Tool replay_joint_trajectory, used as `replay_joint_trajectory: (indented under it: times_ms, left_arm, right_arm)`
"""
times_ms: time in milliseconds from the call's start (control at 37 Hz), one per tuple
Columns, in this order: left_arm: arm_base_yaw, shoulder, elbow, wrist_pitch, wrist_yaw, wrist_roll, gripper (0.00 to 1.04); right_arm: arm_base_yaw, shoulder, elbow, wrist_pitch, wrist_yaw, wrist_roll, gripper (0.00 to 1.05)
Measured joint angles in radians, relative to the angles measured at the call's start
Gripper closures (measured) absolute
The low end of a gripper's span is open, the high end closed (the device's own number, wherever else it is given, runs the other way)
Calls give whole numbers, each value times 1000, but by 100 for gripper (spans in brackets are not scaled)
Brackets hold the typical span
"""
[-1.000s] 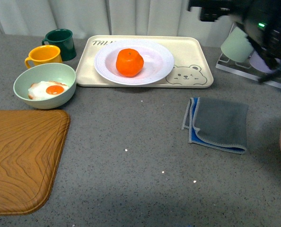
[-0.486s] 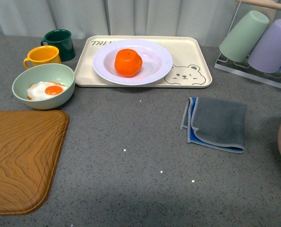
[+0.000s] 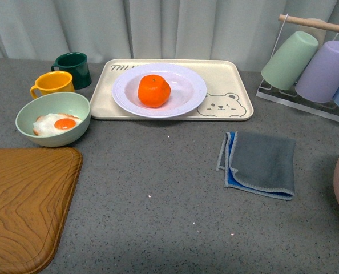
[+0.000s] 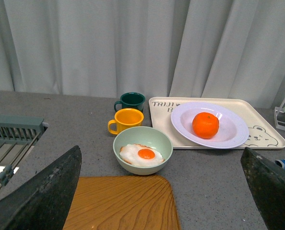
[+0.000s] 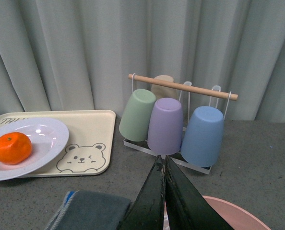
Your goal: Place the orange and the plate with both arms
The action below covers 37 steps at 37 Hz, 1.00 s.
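The orange (image 3: pixel 154 91) sits in the white plate (image 3: pixel 184 97), which rests on the beige bear tray (image 3: pixel 233 85) at the back of the table. Both show in the left wrist view as the orange (image 4: pixel 205 125) and the plate (image 4: pixel 230 136), and in the right wrist view as the orange (image 5: pixel 12 147) and the plate (image 5: pixel 45 135). Neither arm shows in the front view. My left gripper (image 4: pixel 161 191) is open and empty, raised above the near left of the table. My right gripper (image 5: pixel 161 163) is shut and empty, raised above the right side near the pink bowl (image 5: pixel 233 211).
A pale green bowl with a fried egg (image 3: pixel 53 119), a yellow mug (image 3: pixel 52 84) and a dark green mug (image 3: pixel 73 68) stand at the back left. A wooden board (image 3: pixel 24 200) lies front left. A grey cloth (image 3: pixel 259 162) lies right of centre. A cup rack (image 3: pixel 312 65) stands back right.
The right arm, in view at the top right one second ago, has left the front view. The view has shifted slightly. The orange and plate have not moved.
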Motion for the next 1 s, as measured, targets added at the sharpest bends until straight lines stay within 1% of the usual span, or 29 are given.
replay_joint_trajectory:
  times_ms: [189,432,757,1000]
  left_arm:
    - [0,0,0,0,0,0,7]
    - [0,0,0,0,0,0,7]
    - [0,0,0,0,0,0,7]
    - [0,0,0,0,0,0,7]
  right_arm:
    - [-2,-153,-42,-101,-7,0,104]
    - [-2,-394,-89,-302,-8,0,104]
    - [-2,-665,-103,-546,-8,0,104]
    - [-2,-807,-103,-681,-8,0,104]
